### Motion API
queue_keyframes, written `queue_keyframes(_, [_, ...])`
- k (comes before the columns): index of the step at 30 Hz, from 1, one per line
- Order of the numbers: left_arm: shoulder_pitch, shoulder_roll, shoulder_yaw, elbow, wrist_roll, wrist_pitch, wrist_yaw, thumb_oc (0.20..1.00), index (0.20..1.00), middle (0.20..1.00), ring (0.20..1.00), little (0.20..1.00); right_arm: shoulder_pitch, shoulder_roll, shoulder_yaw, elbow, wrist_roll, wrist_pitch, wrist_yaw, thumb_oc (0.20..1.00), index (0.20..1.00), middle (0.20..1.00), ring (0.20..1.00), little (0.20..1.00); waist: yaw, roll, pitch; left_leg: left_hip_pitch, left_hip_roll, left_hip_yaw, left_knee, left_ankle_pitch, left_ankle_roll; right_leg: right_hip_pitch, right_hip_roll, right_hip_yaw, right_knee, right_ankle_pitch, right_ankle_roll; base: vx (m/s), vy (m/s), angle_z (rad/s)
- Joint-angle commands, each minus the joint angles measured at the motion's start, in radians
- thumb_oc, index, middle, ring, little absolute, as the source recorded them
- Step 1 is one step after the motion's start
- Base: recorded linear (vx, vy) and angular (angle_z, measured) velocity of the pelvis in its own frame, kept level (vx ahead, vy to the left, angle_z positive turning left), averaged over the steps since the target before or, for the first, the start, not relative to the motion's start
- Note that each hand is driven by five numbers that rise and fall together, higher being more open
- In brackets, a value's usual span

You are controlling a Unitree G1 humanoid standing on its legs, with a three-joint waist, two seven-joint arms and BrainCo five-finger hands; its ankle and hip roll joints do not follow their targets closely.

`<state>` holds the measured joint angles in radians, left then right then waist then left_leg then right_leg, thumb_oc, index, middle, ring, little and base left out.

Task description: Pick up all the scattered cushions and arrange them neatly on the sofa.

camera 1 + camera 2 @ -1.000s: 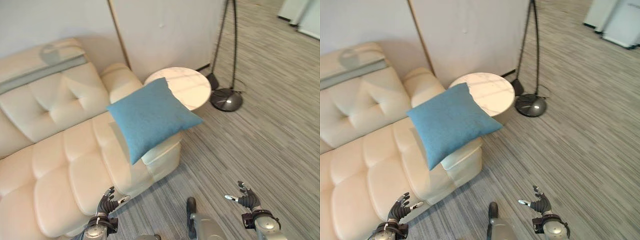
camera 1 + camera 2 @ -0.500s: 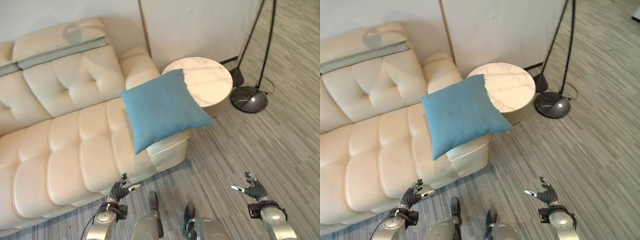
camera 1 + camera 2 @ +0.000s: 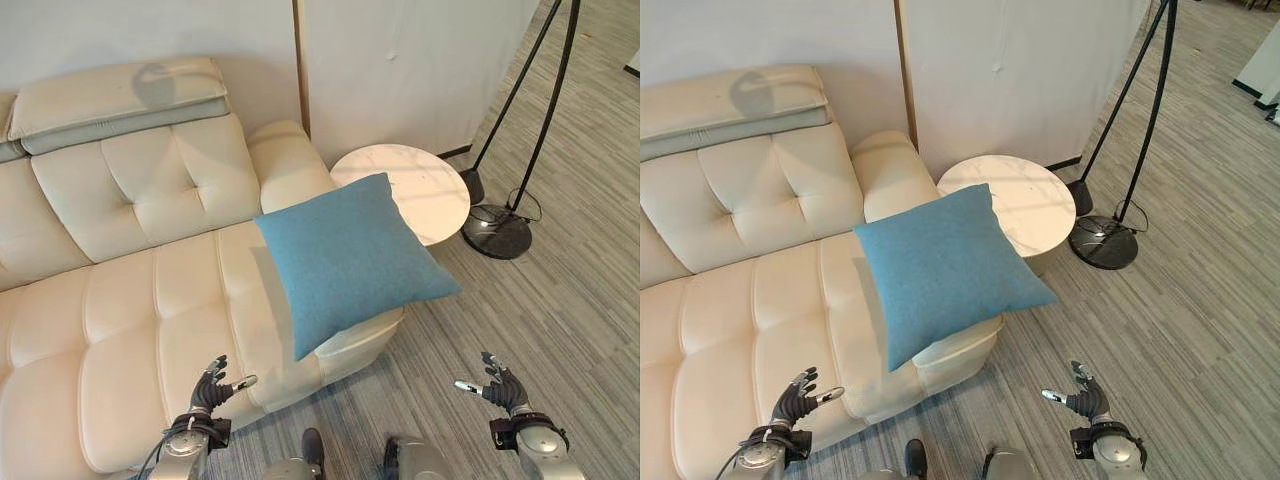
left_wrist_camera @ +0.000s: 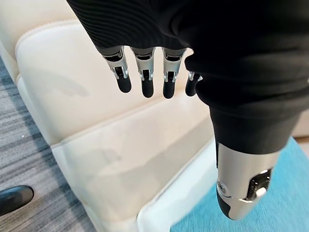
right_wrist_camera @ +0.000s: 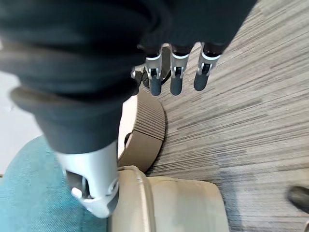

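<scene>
A blue square cushion (image 3: 350,258) lies tilted over the right arm of the cream sofa (image 3: 130,290), one corner hanging past the arm toward the round table. My left hand (image 3: 208,392) hovers low in front of the sofa's seat edge, fingers relaxed and holding nothing. My right hand (image 3: 497,388) hangs over the striped carpet, well to the right of the cushion, also open and empty. In the left wrist view the left hand's fingers (image 4: 145,79) point at the sofa front, with the cushion (image 4: 270,212) at the corner.
A round marble-topped side table (image 3: 408,188) stands just right of the sofa arm. A floor lamp with a dark round base (image 3: 497,230) and thin legs stands beyond it. Grey striped carpet (image 3: 560,320) spreads to the right; a pale wall rises behind.
The camera has shifted, so the sofa and cushion now sit lower and further right in the picture. Both hands stay low and open; the cushion rests in the same place on the arm.
</scene>
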<state>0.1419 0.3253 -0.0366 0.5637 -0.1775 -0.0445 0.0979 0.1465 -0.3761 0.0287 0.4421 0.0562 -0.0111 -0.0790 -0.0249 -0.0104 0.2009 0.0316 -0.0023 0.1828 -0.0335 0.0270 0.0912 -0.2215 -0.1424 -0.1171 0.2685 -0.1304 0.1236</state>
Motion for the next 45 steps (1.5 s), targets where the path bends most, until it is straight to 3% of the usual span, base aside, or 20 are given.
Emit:
queue_keyframes(1, [0.019,0.032,0.024,-0.070,-0.036,-0.041,0.003,1.000,1.000,1.000,1.000,1.000,-0.014,-0.067,-0.038,-0.056,-0.090,-0.018,-0.037,1.000,1.000,1.000,1.000,1.000,-0.016,-0.034,0.016,-0.037,-0.024,-0.059,0.085,-0.079,-0.080,0.037,0.024,0.050,-0.122,0.140,0.036,0.05,-0.016,0.48])
queue_keyframes(5, [0.002,0.042,0.019,-0.082,-0.033,-0.055,-0.009,1.000,1.000,1.000,1.000,1.000,-0.045,-0.170,-0.062,-0.123,-0.137,-0.030,-0.035,1.000,1.000,1.000,1.000,1.000,-0.007,-0.062,0.004,-0.036,-0.033,-0.080,0.092,-0.097,-0.086,0.072,0.011,0.064,-0.164,0.166,0.038,0.12,-0.094,0.60])
queue_keyframes(11, [-0.036,0.035,-0.012,-0.055,-0.107,-0.055,0.001,1.000,1.000,1.000,1.000,1.000,-0.151,-0.236,0.003,-0.127,-0.105,-0.030,-0.020,1.000,1.000,1.000,1.000,1.000,0.014,-0.076,-0.006,-0.049,-0.020,-0.090,0.067,-0.090,-0.101,0.090,0.014,0.039,-0.218,0.180,0.029,0.07,-0.155,0.02])
queue_keyframes(13, [-0.099,0.029,-0.051,-0.015,-0.166,-0.051,0.015,1.000,1.000,1.000,1.000,1.000,-0.266,-0.242,0.098,-0.067,-0.055,-0.014,-0.012,1.000,1.000,1.000,1.000,1.000,0.031,-0.081,0.011,-0.084,-0.009,-0.095,0.050,-0.071,-0.114,0.074,0.018,0.026,-0.246,0.189,0.025,-0.07,-0.198,0.08])
queue_keyframes(18, [-0.233,0.037,-0.120,0.020,-0.181,-0.066,0.042,1.000,1.000,1.000,1.000,1.000,-0.429,-0.236,0.197,0.037,0.020,-0.002,-0.023,1.000,1.000,1.000,1.000,1.000,0.032,-0.068,0.026,-0.163,-0.002,-0.098,0.031,-0.039,-0.129,0.009,0.022,0.016,-0.263,0.202,0.017,-0.12,-0.099,0.14])
queue_keyframes(20, [-0.404,0.044,-0.192,0.071,-0.224,-0.092,0.087,1.000,1.000,1.000,1.000,1.000,-0.648,-0.245,0.308,0.166,0.053,0.007,-0.046,1.000,1.000,1.000,1.000,1.000,0.039,-0.058,0.064,-0.242,0.005,-0.098,0.019,-0.003,-0.144,-0.069,0.024,0.014,-0.261,0.221,0.015,-0.20,-0.117,0.04])
queue_keyframes(23, [-0.539,0.054,-0.234,0.144,-0.255,-0.104,0.114,1.000,1.000,1.000,1.000,1.000,-0.821,-0.248,0.388,0.263,0.076,0.015,-0.057,1.000,1.000,1.000,1.000,1.000,0.040,-0.053,0.076,-0.286,0.011,-0.090,0.011,0.024,-0.156,-0.118,0.028,0.013,-0.256,0.231,0.015,-0.08,-0.044,0.05])
queue_keyframes(26, [-0.822,0.032,-0.317,0.326,-0.307,-0.111,0.145,1.000,1.000,1.000,1.000,1.000,-1.091,-0.173,0.522,0.428,0.123,0.019,-0.074,1.000,1.000,1.000,1.000,1.000,0.038,-0.046,0.111,-0.316,0.030,-0.081,-0.017,0.063,-0.181,-0.148,0.035,0.001,-0.261,0.236,0.018,-0.08,-0.072,0.03])
queue_keyframes(31, [-0.939,0.003,-0.353,0.400,-0.325,-0.109,0.155,1.000,1.000,1.000,1.000,1.000,-1.192,-0.123,0.589,0.489,0.127,0.020,-0.073,1.000,1.000,1.000,1.000,1.000,0.035,-0.040,0.135,-0.328,0.037,-0.079,-0.033,0.088,-0.192,-0.163,0.038,-0.007,-0.264,0.242,0.021,-0.02,-0.043,0.03])
queue_keyframes(32, [-1.017,-0.038,-0.389,0.423,-0.322,-0.106,0.157,1.000,1.000,1.000,1.000,1.000,-1.248,-0.064,0.652,0.487,0.116,0.016,-0.074,1.000,1.000,1.000,1.000,1.000,0.031,-0.029,0.154,-0.333,0.045,-0.083,-0.049,0.104,-0.204,-0.172,0.043,-0.012,-0.262,0.240,0.021,0.02,-0.043,0.01])
queue_keyframes(33, [-1.019,-0.057,-0.406,0.389,-0.316,-0.109,0.159,1.000,1.000,1.000,1.000,1.000,-1.238,-0.042,0.671,0.443,0.116,0.011,-0.073,0.884,0.884,0.884,0.884,0.884,0.025,-0.025,0.161,-0.332,0.046,-0.086,-0.054,0.111,-0.210,-0.169,0.043,-0.017,-0.260,0.239,0.021,0.03,-0.044,0.02])
queue_keyframes(34, [-1.008,-0.068,-0.411,0.365,-0.316,-0.111,0.158,0.558,0.558,0.558,0.558,0.558,-1.219,-0.034,0.671,0.414,0.122,0.006,-0.072,0.457,0.457,0.457,0.457,0.457,0.021,-0.023,0.161,-0.332,0.046,-0.088,-0.054,0.112,-0.212,-0.166,0.043,-0.018,-0.260,0.237,0.019,0.00,0.000,0.00])
queue_keyframes(35, [-1.008,-0.068,-0.411,0.365,-0.316,-0.111,0.158,0.266,0.266,0.266,0.266,0.266,-1.219,-0.034,0.671,0.414,0.122,0.007,-0.072,0.457,0.457,0.457,0.457,0.457,0.021,-0.023,0.159,-0.335,0.046,-0.089,-0.054,0.113,-0.211,-0.169,0.043,-0.018,-0.261,0.239,0.019,0.05,-0.002,0.00])
queue_keyframes(36, [-0.979,-0.088,-0.414,0.310,-0.329,-0.117,0.160,0.200,0.200,0.200,0.200,0.200,-1.170,-0.021,0.664,0.347,0.134,-0.003,-0.067,0.200,0.200,0.200,0.200,0.200,0.014,-0.021,0.156,-0.330,0.045,-0.089,-0.054,0.109,-0.212,-0.158,0.044,-0.019,-0.263,0.236,0.018,0.03,0.000,-0.01])
queue_keyframes(40, [-0.917,-0.093,-0.410,0.181,-0.340,-0.135,0.169,0.200,0.200,0.200,0.200,0.200,-1.059,-0.006,0.635,0.220,0.140,-0.021,-0.068,0.200,0.200,0.200,0.200,0.200,0.006,-0.018,0.148,-0.307,0.044,-0.090,-0.054,0.097,-0.208,-0.142,0.047,-0.013,-0.263,0.228,0.016,0.05,0.026,-0.03])
queue_keyframes(45, [-0.727,-0.083,-0.353,-0.107,-0.332,-0.157,0.169,0.200,0.200,0.200,0.200,0.200,-0.787,-0.036,0.508,-0.112,0.111,-0.073,-0.041,0.200,0.200,0.200,0.200,0.200,-0.007,-0.017,0.116,-0.241,0.040,-0.080,-0.054,0.059,-0.190,-0.089,0.045,-0.002,-0.262,0.208,0.017,0.10,0.060,-0.01])
